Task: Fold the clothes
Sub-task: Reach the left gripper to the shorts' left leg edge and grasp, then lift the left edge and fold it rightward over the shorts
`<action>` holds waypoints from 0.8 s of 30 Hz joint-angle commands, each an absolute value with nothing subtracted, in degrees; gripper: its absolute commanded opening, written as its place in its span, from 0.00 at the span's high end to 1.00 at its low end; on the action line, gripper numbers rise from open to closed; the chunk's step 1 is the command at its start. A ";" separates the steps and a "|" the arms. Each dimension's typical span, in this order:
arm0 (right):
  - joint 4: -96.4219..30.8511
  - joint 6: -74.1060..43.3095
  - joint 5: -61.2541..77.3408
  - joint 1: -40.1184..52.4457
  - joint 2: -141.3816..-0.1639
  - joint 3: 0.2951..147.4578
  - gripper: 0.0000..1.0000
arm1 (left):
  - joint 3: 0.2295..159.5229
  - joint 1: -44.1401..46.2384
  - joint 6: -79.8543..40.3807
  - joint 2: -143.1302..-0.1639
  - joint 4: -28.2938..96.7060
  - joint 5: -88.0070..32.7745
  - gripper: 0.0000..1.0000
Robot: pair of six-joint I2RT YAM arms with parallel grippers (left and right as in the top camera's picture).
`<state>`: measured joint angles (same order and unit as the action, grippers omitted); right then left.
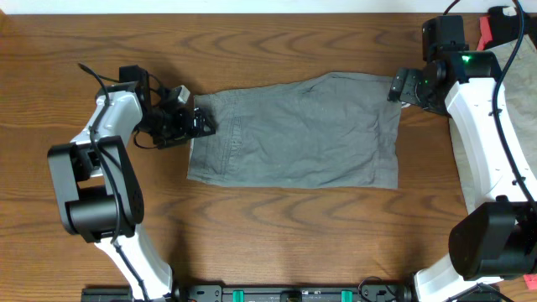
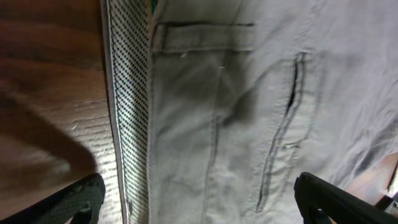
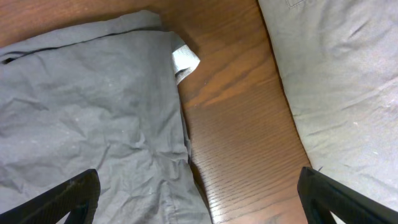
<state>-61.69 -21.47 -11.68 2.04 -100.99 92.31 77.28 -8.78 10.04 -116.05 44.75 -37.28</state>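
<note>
While the grey shorts (image 1: 302,134) lie flat at the table's (image 1: 277,243) centre, my left gripper (image 1: 200,123) at 9 o'clock and right gripper (image 1: 396,86) at 2 o'clock both gape empty. It looks like soft, light cloth, so I'd pinch the waistband (image 2: 130,124) and hem (image 3: 185,60) corners.

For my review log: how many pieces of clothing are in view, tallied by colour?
Medium grey shorts: 1
Paler beige-grey garment, only partly in view: 1
Total: 2
</note>
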 commanded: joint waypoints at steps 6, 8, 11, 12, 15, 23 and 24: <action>-61.71 -22.04 -12.62 2.07 -100.62 92.90 0.01 | 77.62 -8.67 11.79 -120.81 45.95 -38.59 0.02; -61.71 -22.04 -12.62 2.11 -100.62 92.90 0.01 | 77.12 -8.51 11.79 -121.64 46.15 -38.59 0.02; -61.71 -22.04 -12.62 2.11 -100.62 92.90 0.01 | 76.55 -8.27 11.81 -122.91 46.35 -38.59 0.02; -61.71 -22.04 -12.62 2.11 -100.62 92.90 0.01 | 76.42 -8.23 11.81 -123.35 46.39 -38.59 0.02; -61.71 -22.04 -12.62 2.11 -100.62 92.90 0.01 | 76.27 -8.21 11.79 -124.40 46.37 -38.59 0.02; -61.71 -22.04 -12.62 2.09 -100.62 92.90 0.01 | 76.25 -8.16 11.79 -124.62 46.37 -38.59 0.17; -61.71 -22.04 -12.62 2.11 -100.62 92.90 0.01 | 76.25 -8.08 11.77 -124.62 46.35 -38.59 0.20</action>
